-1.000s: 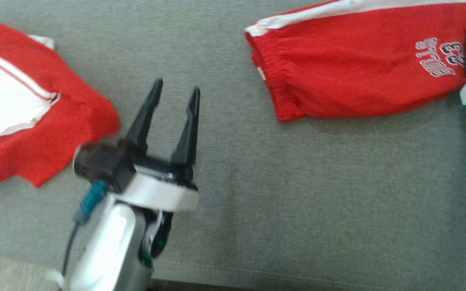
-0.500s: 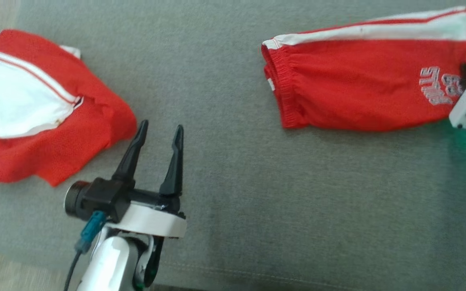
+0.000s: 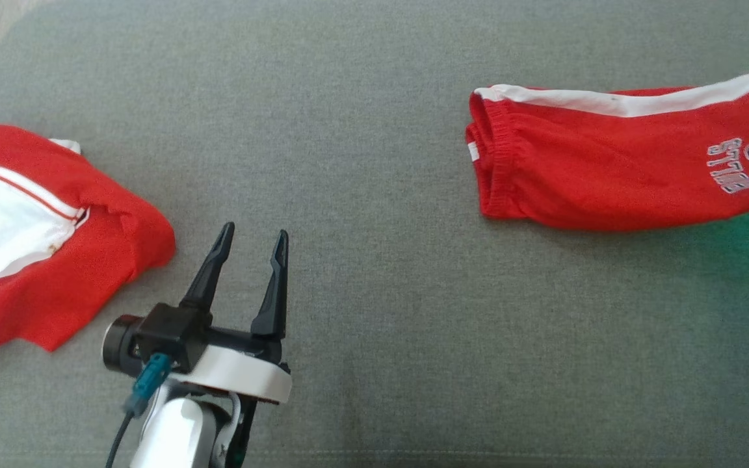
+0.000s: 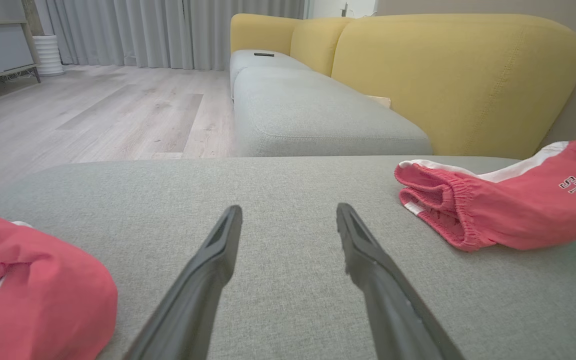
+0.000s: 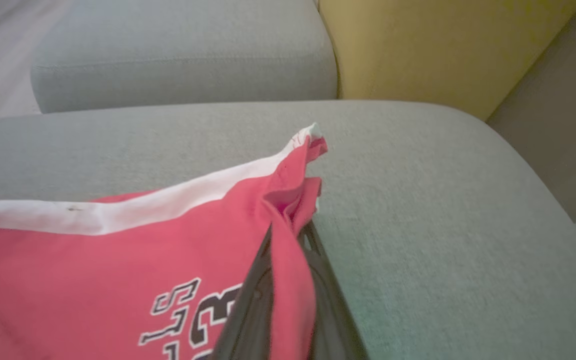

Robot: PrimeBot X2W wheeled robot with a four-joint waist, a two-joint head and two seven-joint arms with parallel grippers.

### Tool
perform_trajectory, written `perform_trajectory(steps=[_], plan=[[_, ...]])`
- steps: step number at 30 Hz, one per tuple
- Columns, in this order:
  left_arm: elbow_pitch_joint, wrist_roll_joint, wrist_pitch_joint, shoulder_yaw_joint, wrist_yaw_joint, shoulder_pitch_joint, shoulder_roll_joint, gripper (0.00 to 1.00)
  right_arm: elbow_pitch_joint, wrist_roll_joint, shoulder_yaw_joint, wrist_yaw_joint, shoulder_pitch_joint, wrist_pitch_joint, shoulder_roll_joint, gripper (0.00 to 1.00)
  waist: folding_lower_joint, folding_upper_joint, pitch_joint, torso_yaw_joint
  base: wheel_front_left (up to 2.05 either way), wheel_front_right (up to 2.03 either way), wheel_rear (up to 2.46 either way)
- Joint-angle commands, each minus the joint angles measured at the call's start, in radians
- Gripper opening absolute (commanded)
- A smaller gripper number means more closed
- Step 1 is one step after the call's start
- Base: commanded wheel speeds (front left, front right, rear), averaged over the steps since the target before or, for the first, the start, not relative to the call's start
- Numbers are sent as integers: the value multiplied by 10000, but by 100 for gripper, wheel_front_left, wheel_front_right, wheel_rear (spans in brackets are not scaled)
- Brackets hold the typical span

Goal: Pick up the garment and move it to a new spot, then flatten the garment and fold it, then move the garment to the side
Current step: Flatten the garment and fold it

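Note:
The garment is a pair of red shorts with a white side stripe and grey lettering, lying flat at the right of the grey cushion. My right gripper is shut on the garment, pinching a fold of red cloth at the hem near the lettering. In the head view its white body is at the right edge. My left gripper hovers open over bare cushion, well left of the garment. In the left wrist view the left gripper has nothing between its fingers, and the garment's elastic waistband is at its right.
A second red and white garment lies bunched at the cushion's left end, close to my left gripper. Behind are another grey seat, a yellow backrest and wooden floor. The cushion's front seam runs along the bottom.
The right gripper has shut on the garment's hem. The head camera has shifted, so both garments sit lower in the picture. The left gripper stays open.

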Motion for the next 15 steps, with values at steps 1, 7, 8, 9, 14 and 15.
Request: perform_trajectory(steps=[1,7,8,9,14,15], plan=[[-206,98,-55,247,-27,-161,-3,100,-498,-46,228,65,-299,-248,78,0,1,-1,-102,0,0,0,0],[115,166,-55,153,-72,8,-8,100,-1624,178,826,65,-148,-563,760,0,1,-1,-518,137,0,0,0],[154,169,-55,147,-71,29,-8,100,-1837,206,947,65,-90,-561,877,0,1,-1,-593,176,0,0,0],[186,171,-55,139,-65,49,-9,100,-2056,224,1089,65,-28,-529,999,0,1,-1,-653,215,0,0,0],[281,124,-55,67,-36,125,-11,100,-3102,325,1817,65,337,-150,1587,0,1,-1,-859,451,0,0,0],[281,124,-55,67,-36,125,-11,100,-3102,325,1817,65,337,-150,1587,0,1,-1,-859,451,0,0,0]])
